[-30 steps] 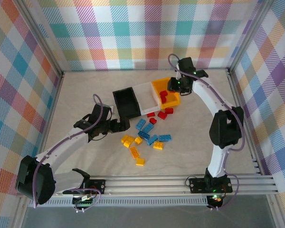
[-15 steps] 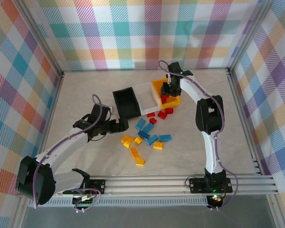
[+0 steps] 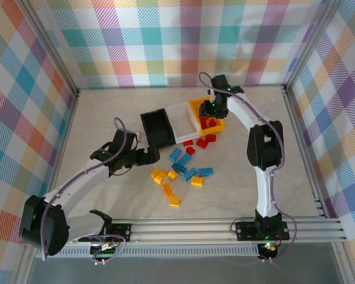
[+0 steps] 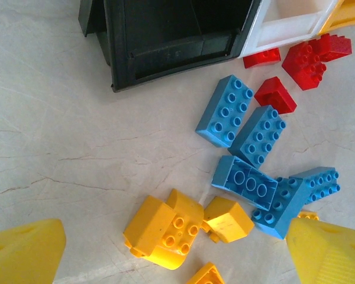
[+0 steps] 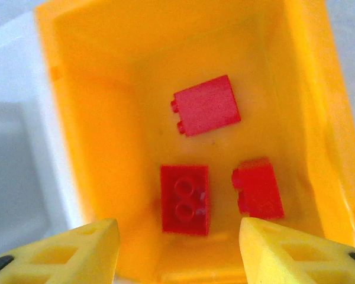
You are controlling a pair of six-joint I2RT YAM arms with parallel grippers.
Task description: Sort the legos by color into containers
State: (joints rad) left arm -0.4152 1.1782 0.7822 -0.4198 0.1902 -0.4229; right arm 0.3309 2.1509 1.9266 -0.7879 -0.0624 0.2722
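worktop [image 3: 100, 118]: pale, marbled, carries everything.
containers [image 3: 183, 118]: black, white and orange-yellow bins joined in a row.
right tool [image 5: 176, 251]: jaws part open, empty, over the orange-yellow bin [image 5: 89, 130].
left tool [image 4: 174, 251]: jaws wide apart, empty, over yellow bricks [image 4: 160, 228].
legos [image 3: 184, 160]: three red bricks [image 5: 206, 105] lie in the orange-yellow bin; blue bricks [image 4: 225, 110], yellow and more red lie loose beside the bins.

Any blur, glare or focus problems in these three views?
Right wrist: soft throughout, red legos in the orange bin fuzzy-edged, right end effector's fingertips blurred. Left wrist: blue legos sharp, studs crisp; left end effector's fingertips slightly soft. Top external: evenly lit, faint shadows, no glare.
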